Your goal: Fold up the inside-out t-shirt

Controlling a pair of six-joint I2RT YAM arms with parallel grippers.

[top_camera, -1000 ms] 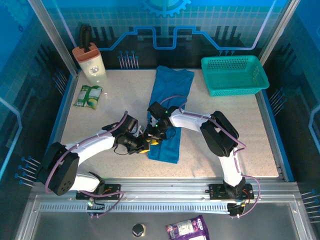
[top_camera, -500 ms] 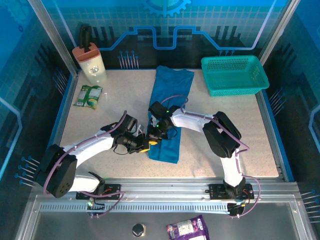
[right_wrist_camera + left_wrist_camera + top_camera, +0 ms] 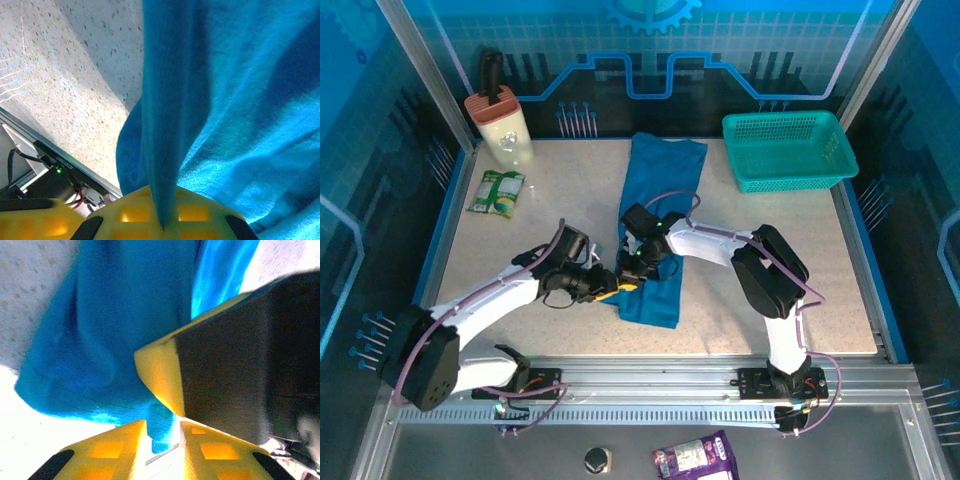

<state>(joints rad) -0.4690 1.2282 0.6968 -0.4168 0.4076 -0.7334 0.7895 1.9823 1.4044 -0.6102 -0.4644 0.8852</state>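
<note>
Left fingers (image 3: 117, 452) have parted slightly; right fingers (image 3: 132, 214) pinch a fold of the blue inside-out t-shirt (image 3: 665, 178).

The speckled table (image 3: 820, 290) bears the inside-out t-shirt (image 3: 665, 165) at centre, a teal basket (image 3: 788, 150) far right, a green packet (image 3: 497, 192) left.

The inside-out t-shirt (image 3: 665, 185), plain medium-blue cloth with no print, is lying on the table (image 3: 800, 260) as a long, narrow, folded strip. Its far end is sitting left of the teal basket (image 3: 788, 150), level with it and apart from it. The strip is running from there toward the near side, ending well nearer than the basket. Partway along, at the edge facing away from the basket, a soft ridge of cloth (image 3: 165, 125) is standing up, pinched in the right pincer (image 3: 162, 220). Around it the fabric (image 3: 115, 330) is lying in loose wrinkles, a hemmed edge drooping.
</note>
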